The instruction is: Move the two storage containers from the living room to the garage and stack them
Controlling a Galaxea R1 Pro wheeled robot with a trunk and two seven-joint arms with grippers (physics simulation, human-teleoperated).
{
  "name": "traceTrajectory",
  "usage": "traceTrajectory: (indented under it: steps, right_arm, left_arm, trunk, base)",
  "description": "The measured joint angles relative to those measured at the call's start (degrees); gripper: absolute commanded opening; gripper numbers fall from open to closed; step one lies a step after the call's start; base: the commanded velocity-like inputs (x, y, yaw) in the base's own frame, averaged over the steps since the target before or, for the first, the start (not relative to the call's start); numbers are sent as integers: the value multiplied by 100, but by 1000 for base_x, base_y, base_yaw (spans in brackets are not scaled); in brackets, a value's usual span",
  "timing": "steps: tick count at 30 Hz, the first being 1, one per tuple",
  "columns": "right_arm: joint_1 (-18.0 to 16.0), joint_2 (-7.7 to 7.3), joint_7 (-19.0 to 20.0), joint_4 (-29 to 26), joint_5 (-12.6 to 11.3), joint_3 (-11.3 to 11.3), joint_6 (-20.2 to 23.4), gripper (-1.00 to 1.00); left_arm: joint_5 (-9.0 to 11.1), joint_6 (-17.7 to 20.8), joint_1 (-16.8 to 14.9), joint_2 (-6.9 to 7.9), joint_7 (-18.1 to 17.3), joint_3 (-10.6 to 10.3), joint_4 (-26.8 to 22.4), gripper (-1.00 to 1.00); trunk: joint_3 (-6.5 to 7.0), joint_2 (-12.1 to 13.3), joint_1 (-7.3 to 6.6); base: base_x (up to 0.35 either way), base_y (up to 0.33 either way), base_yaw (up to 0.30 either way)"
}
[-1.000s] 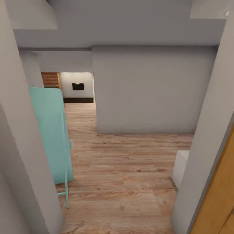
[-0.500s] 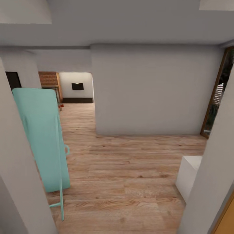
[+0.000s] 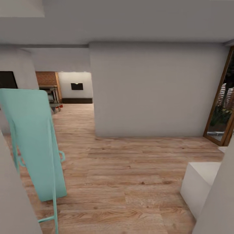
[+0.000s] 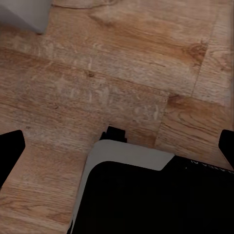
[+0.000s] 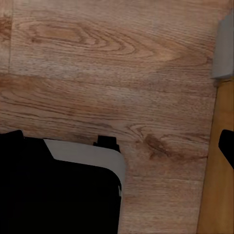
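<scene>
1. Looking forward in the head view, a hallway of pale wood-plank floor [image 3: 130, 182] runs toward a grey wall block [image 3: 152, 91]. A tall mint-green folded frame [image 3: 32, 146] stands tilted at the left, near the camera. A white box [image 3: 201, 185] sits at the lower right, and a wood-framed glass door [image 3: 222, 107] shows at the right edge. Through the opening at the far left lies the living room [image 3: 70, 94], with its red-brick fireplace [image 3: 48, 79], a black wall TV [image 3: 77, 86] and a low dark bench [image 3: 77, 100] under it. A small red shape shows by the fireplace, too small to tell whether it is one of the storage containers.

2. In the left wrist view, the left pincer [image 4: 122, 146] hangs over plank floor, its dark fingertips at opposite edges of the picture, spread wide and empty. The robot's black-and-white base [image 4: 146, 195] lies beneath.

3. In the right wrist view, the right pincer [image 5: 119, 141] is likewise spread and empty above the planks, beside a honey-brown strip [image 5: 219, 161].
</scene>
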Motion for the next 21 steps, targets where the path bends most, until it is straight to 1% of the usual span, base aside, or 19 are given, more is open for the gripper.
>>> traceTrajectory:
  steps: [21]
  right_arm:
    - [0,0,0,2,0,-1,-8,100]
  left_arm:
    - [0,33,1,0,0,0,3,100]
  trunk:
    - [0,0,0]
  base:
    - [325,0,0]
